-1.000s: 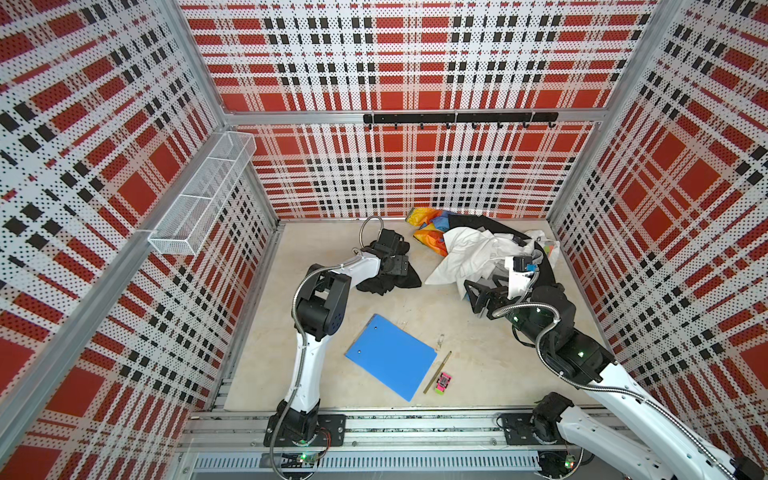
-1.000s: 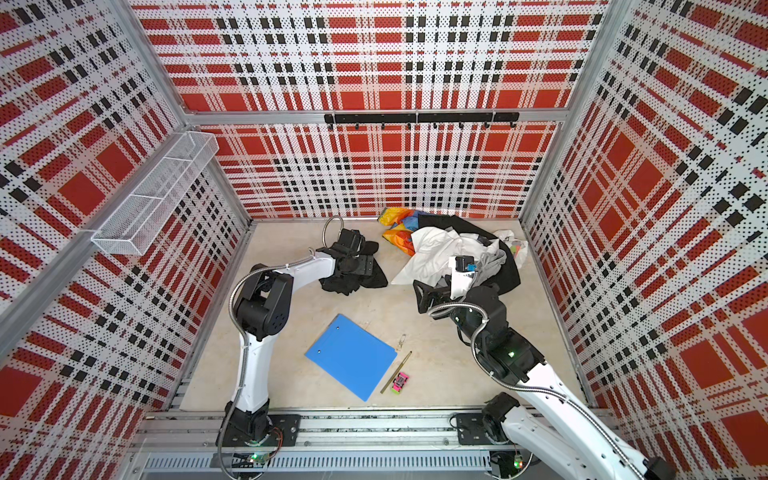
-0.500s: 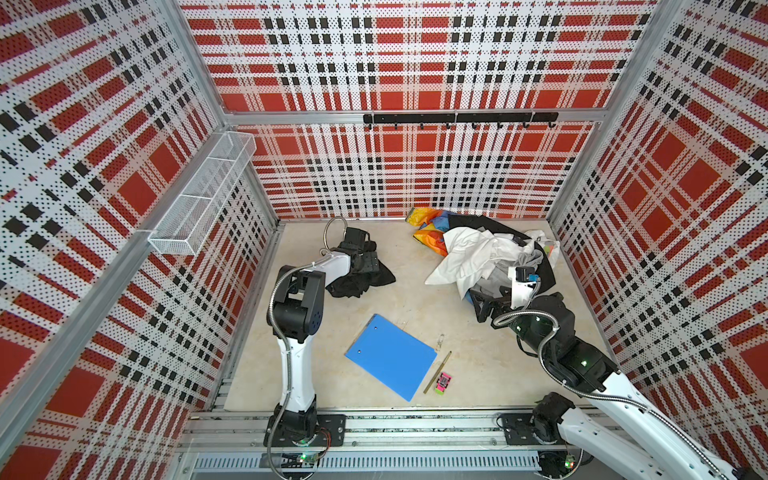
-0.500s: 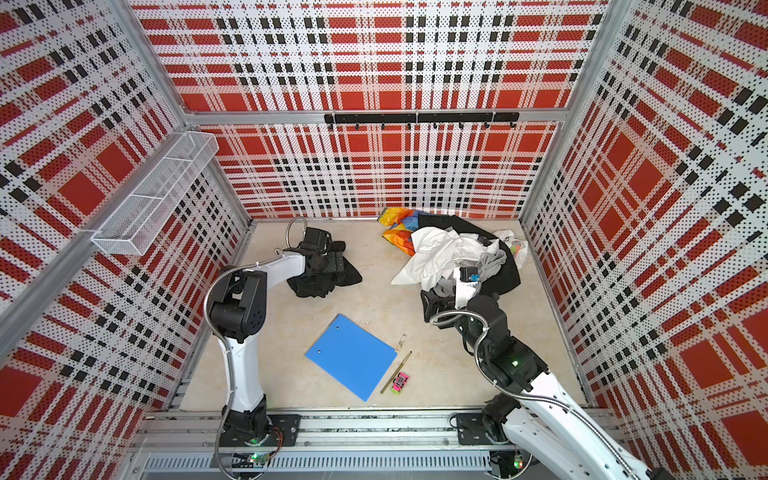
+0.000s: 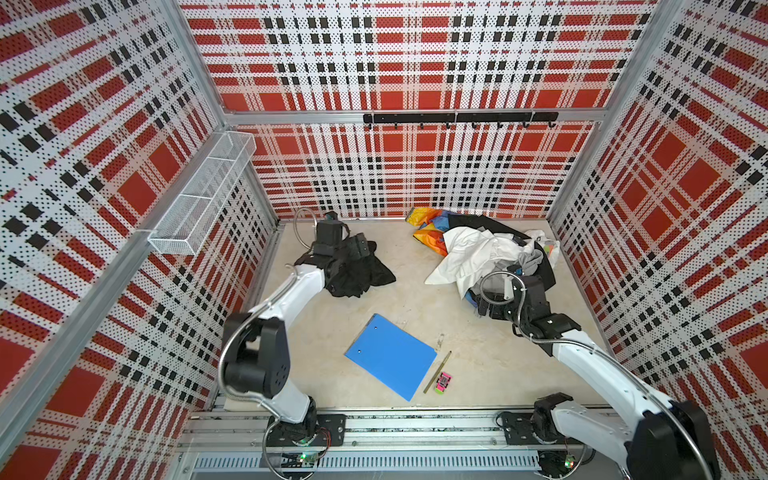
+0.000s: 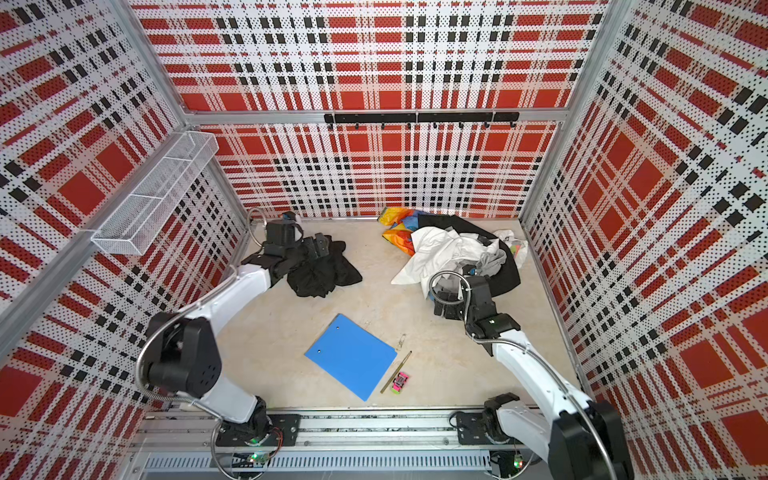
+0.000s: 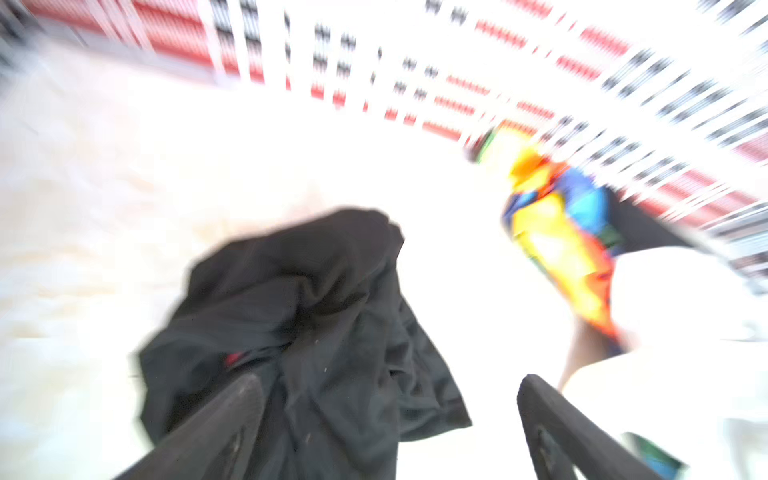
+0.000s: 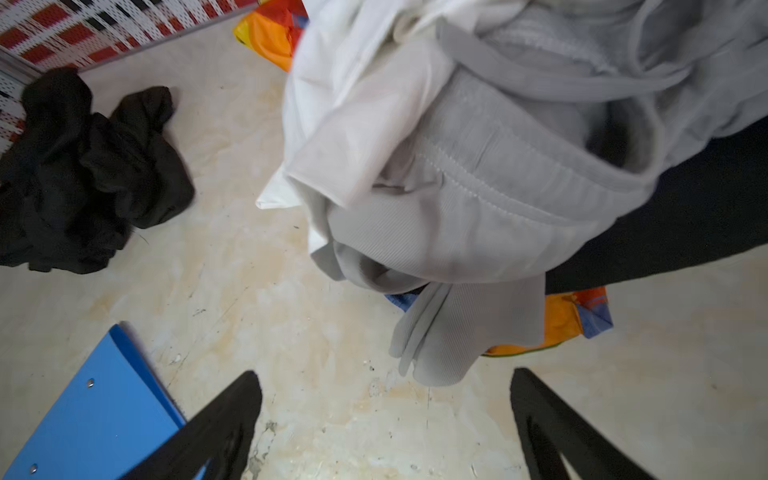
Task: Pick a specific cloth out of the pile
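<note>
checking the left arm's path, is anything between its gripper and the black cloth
Nothing visible does. The open left gripper faces the black cloth directly, and the cloth lies by itself, apart from the pile.

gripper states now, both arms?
Left gripper: open, at the black cloth, not clamped on it.
Right gripper: open, empty, just short of the pile.

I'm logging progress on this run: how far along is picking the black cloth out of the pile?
Done: the black cloth lies crumpled by itself, clear of the pile. In hand: nothing. The left gripper sits at the cloth with its jaws apart, and the right gripper is open at the pile's near edge, gripping nothing. Left: little, probably only drawing both arms back.
</note>
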Tool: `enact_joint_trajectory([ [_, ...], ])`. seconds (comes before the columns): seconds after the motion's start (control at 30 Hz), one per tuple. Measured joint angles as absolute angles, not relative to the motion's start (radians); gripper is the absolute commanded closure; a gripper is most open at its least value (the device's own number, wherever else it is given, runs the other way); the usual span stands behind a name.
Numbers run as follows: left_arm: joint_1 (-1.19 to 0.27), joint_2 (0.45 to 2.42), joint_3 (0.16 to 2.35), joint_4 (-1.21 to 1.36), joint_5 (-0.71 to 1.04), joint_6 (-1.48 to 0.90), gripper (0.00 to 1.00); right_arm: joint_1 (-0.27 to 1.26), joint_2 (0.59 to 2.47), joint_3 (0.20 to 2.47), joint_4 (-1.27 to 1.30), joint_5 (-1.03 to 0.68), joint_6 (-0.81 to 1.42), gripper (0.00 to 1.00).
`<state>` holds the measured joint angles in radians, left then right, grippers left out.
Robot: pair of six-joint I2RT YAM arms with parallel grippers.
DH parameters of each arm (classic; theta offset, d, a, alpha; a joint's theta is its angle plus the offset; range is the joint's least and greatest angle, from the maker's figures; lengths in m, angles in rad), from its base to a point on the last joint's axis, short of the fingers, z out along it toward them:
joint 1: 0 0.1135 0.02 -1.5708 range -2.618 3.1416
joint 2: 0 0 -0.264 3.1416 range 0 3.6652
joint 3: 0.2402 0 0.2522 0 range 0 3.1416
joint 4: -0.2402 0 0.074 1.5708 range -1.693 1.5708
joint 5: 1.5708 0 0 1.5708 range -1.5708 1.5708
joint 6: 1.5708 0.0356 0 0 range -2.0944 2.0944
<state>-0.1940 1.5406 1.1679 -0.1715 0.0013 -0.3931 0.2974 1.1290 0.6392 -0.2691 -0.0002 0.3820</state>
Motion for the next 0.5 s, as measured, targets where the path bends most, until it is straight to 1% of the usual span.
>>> enact_joint_trajectory([
  [0.03,-0.191,1.484,1.13,-0.145,0.006,-0.394,0.01,0.292,1.168,0.639,-0.253,-0.009,0.382,0.0],
  [0.07,-0.189,1.436,1.091,-0.125,0.015,-0.397,0.01,0.287,1.205,0.639,-0.236,-0.018,0.382,0.15],
  [0.17,-0.191,1.299,0.937,-0.056,0.047,-0.415,0.01,0.257,1.322,0.644,-0.18,-0.048,0.4,0.18],
  [0.23,-0.192,1.223,0.823,-0.021,0.059,-0.432,0.01,0.229,1.391,0.656,-0.15,-0.059,0.404,0.18],
  [0.33,-0.196,1.138,0.694,-0.009,0.042,-0.45,0.01,0.181,1.475,0.686,-0.108,-0.054,0.401,0.13],
  [0.5,-0.193,1.024,0.573,0.02,-0.027,-0.473,0.01,0.117,1.542,0.728,-0.029,-0.065,0.38,0.08],
])
